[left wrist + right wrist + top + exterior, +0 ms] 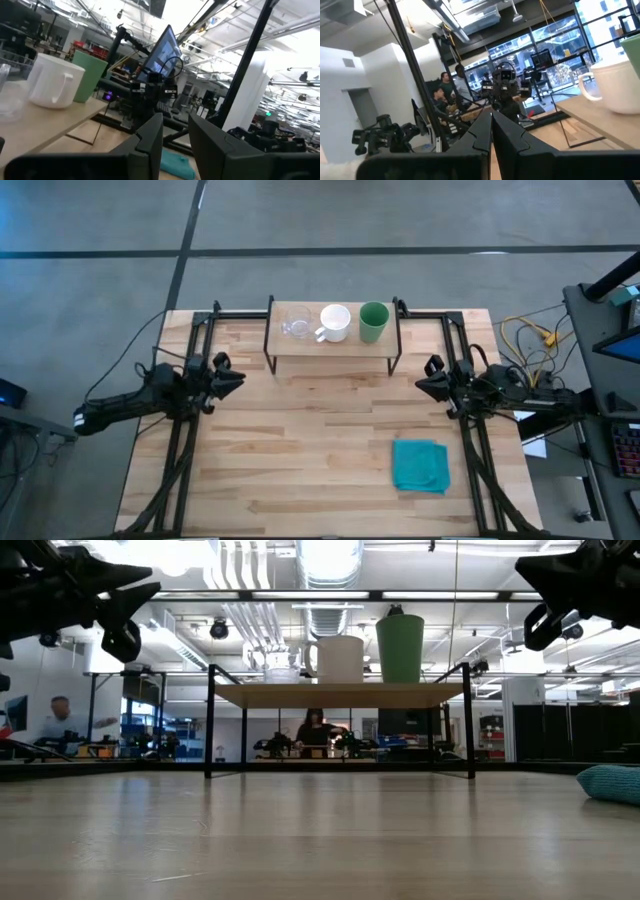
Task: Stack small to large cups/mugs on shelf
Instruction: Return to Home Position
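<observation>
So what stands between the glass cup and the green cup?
Only the white mug, on the shelf; the high view shows it.

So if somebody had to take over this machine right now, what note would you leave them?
Left end effector: open, empty, raised over the table's left side, away from the shelf.
Right end effector: shut, empty, raised over the right side.
Things: glass cup, white mug and green cup stand upright in a row on the shelf, small to large.
Done: all three are placed.
To do: nothing to move, it seems; just park both arms. The teal cloth lies on the table, apart from the job.
</observation>
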Tool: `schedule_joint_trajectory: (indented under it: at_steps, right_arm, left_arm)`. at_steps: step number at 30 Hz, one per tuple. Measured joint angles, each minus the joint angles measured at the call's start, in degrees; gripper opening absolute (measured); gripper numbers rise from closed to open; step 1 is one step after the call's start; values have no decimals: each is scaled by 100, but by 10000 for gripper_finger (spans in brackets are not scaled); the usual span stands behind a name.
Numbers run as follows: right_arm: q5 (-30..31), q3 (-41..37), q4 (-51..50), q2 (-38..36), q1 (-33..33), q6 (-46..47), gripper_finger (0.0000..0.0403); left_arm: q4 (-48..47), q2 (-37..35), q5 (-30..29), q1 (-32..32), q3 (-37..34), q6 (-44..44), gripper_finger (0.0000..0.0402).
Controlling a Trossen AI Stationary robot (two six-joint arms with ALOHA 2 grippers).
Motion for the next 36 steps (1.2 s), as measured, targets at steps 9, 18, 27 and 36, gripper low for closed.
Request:
schedule_joint_trajectory:
  at_steps: [9, 18, 27, 36]
  right_arm:
    - [4, 1, -24, 0, 0, 212, 9]
    - [25, 1, -290, 0, 0, 325, 9]
    - [328, 4, -1026, 0, 0, 912, 9]
    - [329, 4, -1511, 2, 0, 1003, 9]
  left_arm:
    - [-582, 4, -133, 0, -4, -266, 80]
    - [-987, 4, -474, 0, -9, -302, 80]
    - [-1447, 11, -518, 0, -14, -314, 80]
    - [-1458, 33, -516, 0, -15, -308, 80]
